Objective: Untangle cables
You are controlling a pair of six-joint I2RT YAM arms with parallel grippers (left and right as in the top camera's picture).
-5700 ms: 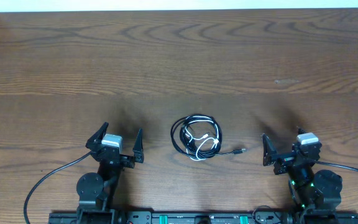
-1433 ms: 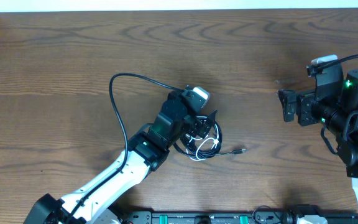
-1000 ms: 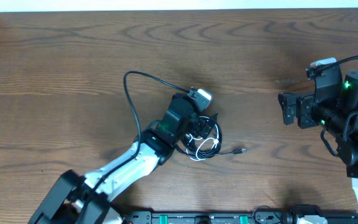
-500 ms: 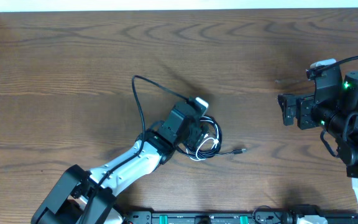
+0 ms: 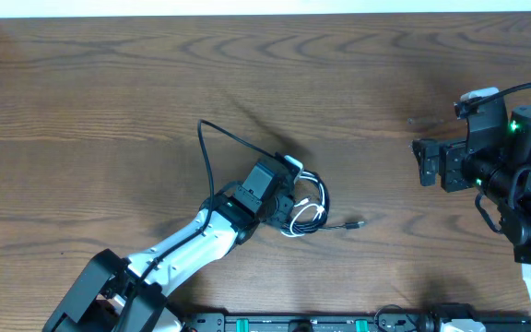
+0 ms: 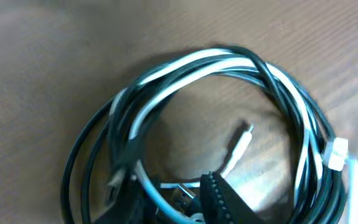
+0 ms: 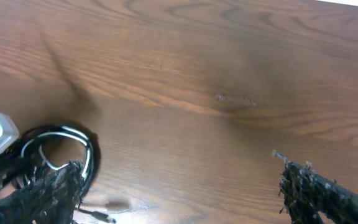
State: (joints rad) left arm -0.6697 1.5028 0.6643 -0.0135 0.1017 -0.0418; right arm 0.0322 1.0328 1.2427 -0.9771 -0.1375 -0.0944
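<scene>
The cables (image 5: 309, 208) lie as one small coil of black and white cords in the middle of the table, with a loose plug end (image 5: 359, 222) trailing right. My left gripper (image 5: 287, 201) is down on the coil's left side. In the left wrist view its fingers (image 6: 219, 193) have closed in on white and black strands at the coil's near edge, with the rest of the cables (image 6: 229, 59) looping beyond. My right gripper (image 5: 422, 162) hovers open far to the right, holding nothing. Its wrist view shows the cables (image 7: 64, 134) at far left.
The left arm's own thick black wire (image 5: 212, 148) arches up and left of the coil. The table's far edge (image 5: 265, 13) runs along the top. The right arm's body (image 5: 524, 184) fills the right side.
My left gripper has dropped onto the coil and its jaws have gone from wide open to narrow around the strands. The right arm has risen.
</scene>
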